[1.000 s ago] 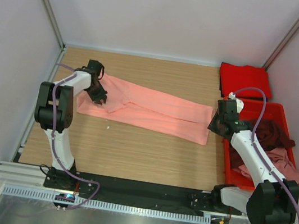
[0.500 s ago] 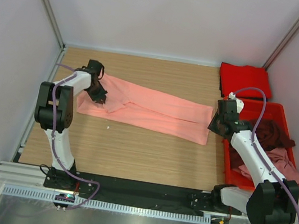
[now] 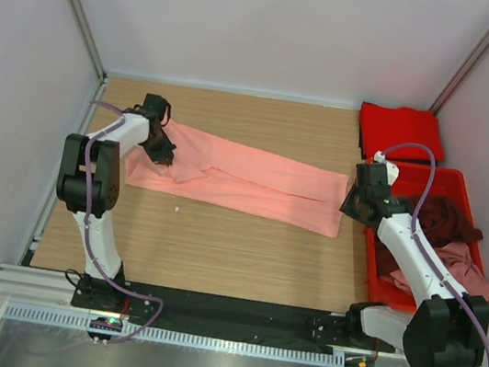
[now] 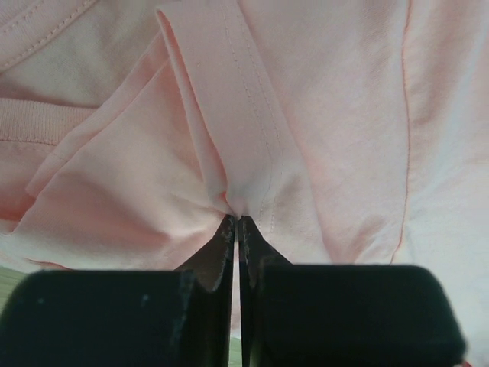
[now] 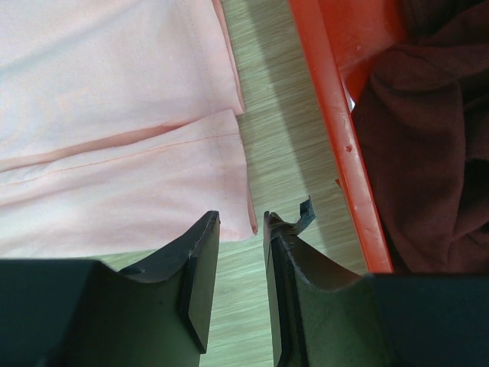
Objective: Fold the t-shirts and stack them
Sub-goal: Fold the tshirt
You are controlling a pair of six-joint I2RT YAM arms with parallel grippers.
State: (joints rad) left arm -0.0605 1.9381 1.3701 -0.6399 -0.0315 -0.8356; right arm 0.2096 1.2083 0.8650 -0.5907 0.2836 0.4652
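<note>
The salmon-pink t-shirt (image 3: 254,180) lies stretched in a long band across the table. My left gripper (image 3: 162,152) is at its left end, shut on a pinched fold of the cloth (image 4: 237,205). My right gripper (image 3: 351,205) is open at the shirt's right end, with the hem corner (image 5: 246,218) just ahead of the gap between its fingers. A folded bright red t-shirt (image 3: 400,131) lies at the back right. The dark maroon t-shirt (image 3: 443,220) and the dusty pink t-shirt (image 3: 465,274) lie crumpled in the red bin (image 3: 455,177).
The red bin's rim (image 5: 336,115) runs close to the right of my right gripper, with maroon cloth (image 5: 435,115) inside. White walls enclose the table on the left, back and right. Bare wood shows in front of the shirt (image 3: 216,244).
My left gripper has barely moved and has just closed on the cloth. The right arm has not moved.
</note>
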